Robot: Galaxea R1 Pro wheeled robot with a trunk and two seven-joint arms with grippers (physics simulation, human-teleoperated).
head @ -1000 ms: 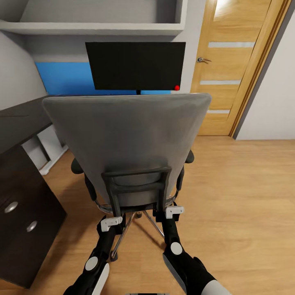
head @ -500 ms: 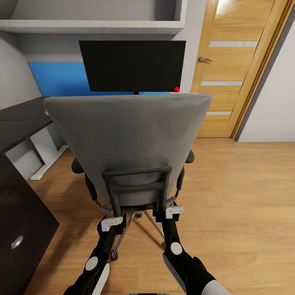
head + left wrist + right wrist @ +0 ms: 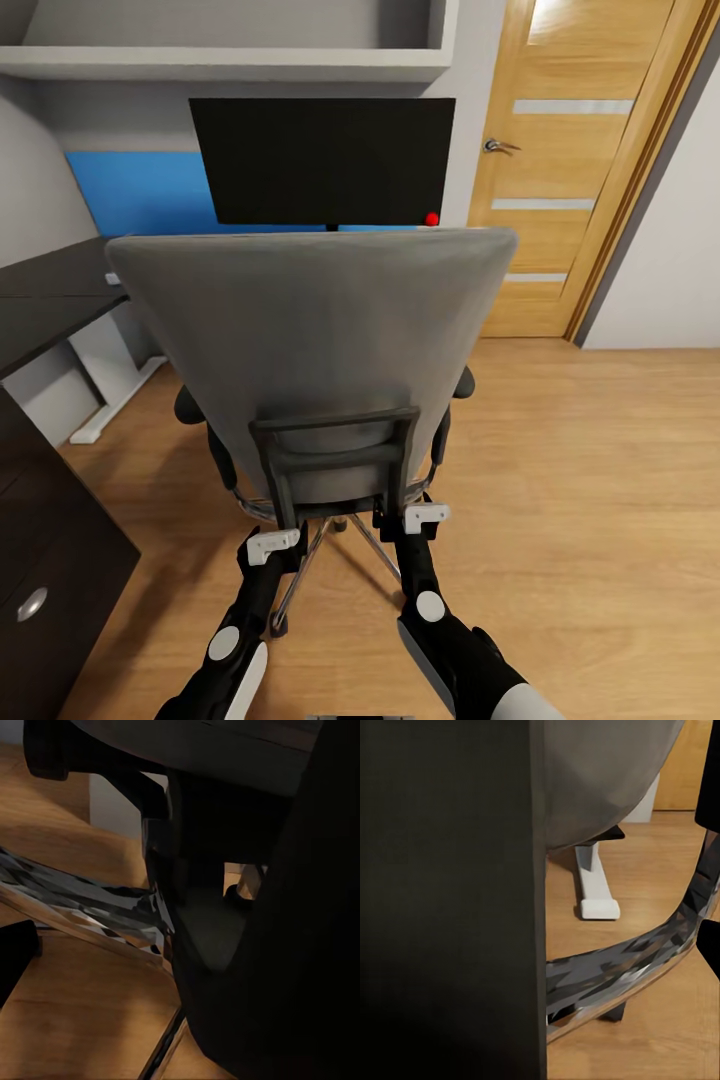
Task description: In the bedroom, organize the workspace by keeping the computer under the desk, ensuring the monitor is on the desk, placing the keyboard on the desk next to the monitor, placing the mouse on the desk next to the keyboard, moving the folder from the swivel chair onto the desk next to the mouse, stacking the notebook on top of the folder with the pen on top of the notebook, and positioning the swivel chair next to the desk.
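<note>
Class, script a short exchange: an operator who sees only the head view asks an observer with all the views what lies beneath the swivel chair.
Operator: The swivel chair backrest blocks my view. What is under the seat?
Observer: In the left wrist view, a chrome base leg runs low over the wooden floor.
Operator: And past the chair?
Observer: In the right wrist view, a white desk foot stands on the floor, seen between the grey seat and the chair's chrome ring.
</note>
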